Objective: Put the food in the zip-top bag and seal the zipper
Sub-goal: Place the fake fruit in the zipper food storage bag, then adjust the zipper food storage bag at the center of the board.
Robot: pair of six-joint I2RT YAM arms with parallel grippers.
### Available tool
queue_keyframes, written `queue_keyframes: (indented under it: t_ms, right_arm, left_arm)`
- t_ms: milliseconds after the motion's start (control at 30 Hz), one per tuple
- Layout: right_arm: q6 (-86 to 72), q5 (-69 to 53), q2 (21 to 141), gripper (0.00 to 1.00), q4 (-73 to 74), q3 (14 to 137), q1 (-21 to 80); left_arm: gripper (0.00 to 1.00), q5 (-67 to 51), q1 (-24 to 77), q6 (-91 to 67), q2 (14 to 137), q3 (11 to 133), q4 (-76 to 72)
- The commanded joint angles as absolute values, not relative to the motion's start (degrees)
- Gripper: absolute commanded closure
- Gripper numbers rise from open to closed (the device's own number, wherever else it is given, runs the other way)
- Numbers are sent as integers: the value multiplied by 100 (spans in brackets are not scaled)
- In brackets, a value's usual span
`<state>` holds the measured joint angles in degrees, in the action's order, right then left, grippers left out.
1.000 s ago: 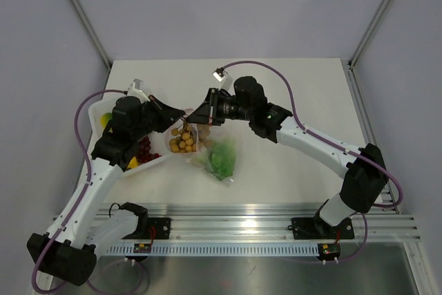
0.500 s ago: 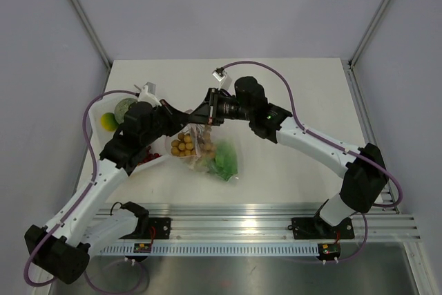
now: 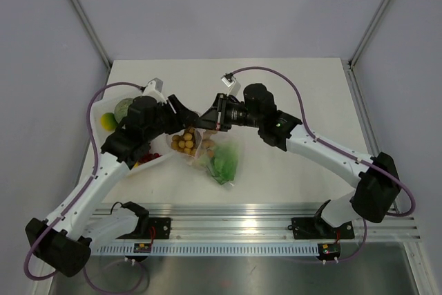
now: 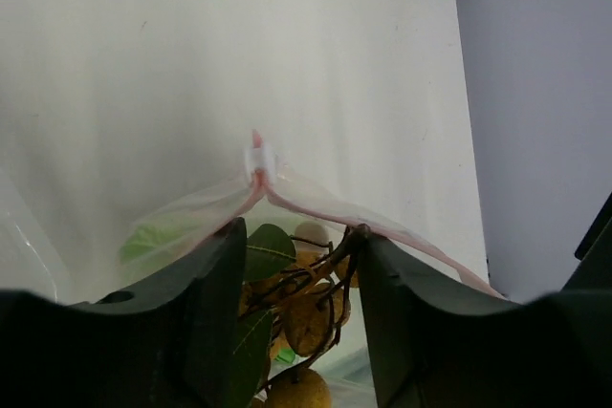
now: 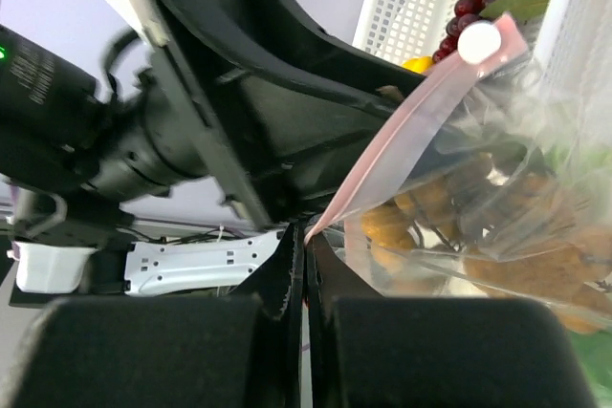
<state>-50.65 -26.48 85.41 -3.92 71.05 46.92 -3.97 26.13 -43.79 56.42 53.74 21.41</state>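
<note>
The clear zip-top bag [image 3: 204, 151] lies mid-table, holding a bunch of tan-brown balls [image 3: 183, 142] and green lettuce [image 3: 223, 162]. My left gripper [image 3: 184, 113] is open at the bag's mouth. In the left wrist view the tan bunch [image 4: 304, 317] hangs between the spread fingers [image 4: 215, 274], its dark stem touching the right one. The pink zipper [image 4: 320, 204] with its white slider [image 4: 258, 161] runs just past the fingertips. My right gripper [image 5: 306, 232] is shut on the end of the pink zipper [image 5: 413, 131], holding that edge up.
A white tray [image 3: 156, 158] stands left of the bag under the left arm, with dark red grapes [image 3: 144, 159], a yellow piece [image 3: 107, 121] and a round green fruit [image 3: 124, 107]. The two grippers are almost tip to tip. Aluminium rails run along the near edge.
My left gripper came right to the bag's mouth with the tan bunch, then opened and let it go. The right arm shifted slightly right, still pinching the zipper.
</note>
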Motion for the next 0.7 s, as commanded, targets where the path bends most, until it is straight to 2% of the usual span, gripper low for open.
queue_keyframes:
  t_ms: [0, 233, 300, 333, 467, 533, 567, 600, 667]
  right_arm:
    - [-5001, -2427, 7990, 100, -756, 6830, 4772]
    - [-4931, -2391, 7998, 100, -633, 6750, 4781]
    - [-4869, -2364, 8007, 100, -580, 6811, 4772]
    - [-4852, -2364, 8007, 100, -510, 6829, 4772]
    - [-4738, -2277, 7928, 100, -369, 6838, 4772]
    - [-4702, -2241, 7884, 100, -290, 6838, 4772]
    - [-4685, -2215, 7866, 100, -281, 6829, 4764]
    - [-4667, -2206, 7858, 100, -264, 6838, 4772]
    - [-4650, -2206, 7840, 100, -237, 6838, 4772]
  left_arm:
    - [44, -667, 2646, -3684, 5634, 6142, 2546]
    - [46, -1546, 2646, -3226, 5625, 6530, 3049]
    - [54, -1678, 2646, -3173, 5590, 6583, 3164]
    - [66, -1644, 2646, -3147, 5512, 6644, 3234]
    - [94, -758, 2637, -2892, 5300, 6863, 3935]
    - [94, -344, 2628, -2734, 5265, 6934, 4139]
    - [88, -264, 2628, -2716, 5239, 6917, 4279]
    - [80, -177, 2628, -2707, 5177, 6873, 4315]
    - [52, -123, 2628, -2724, 5046, 6664, 4350]
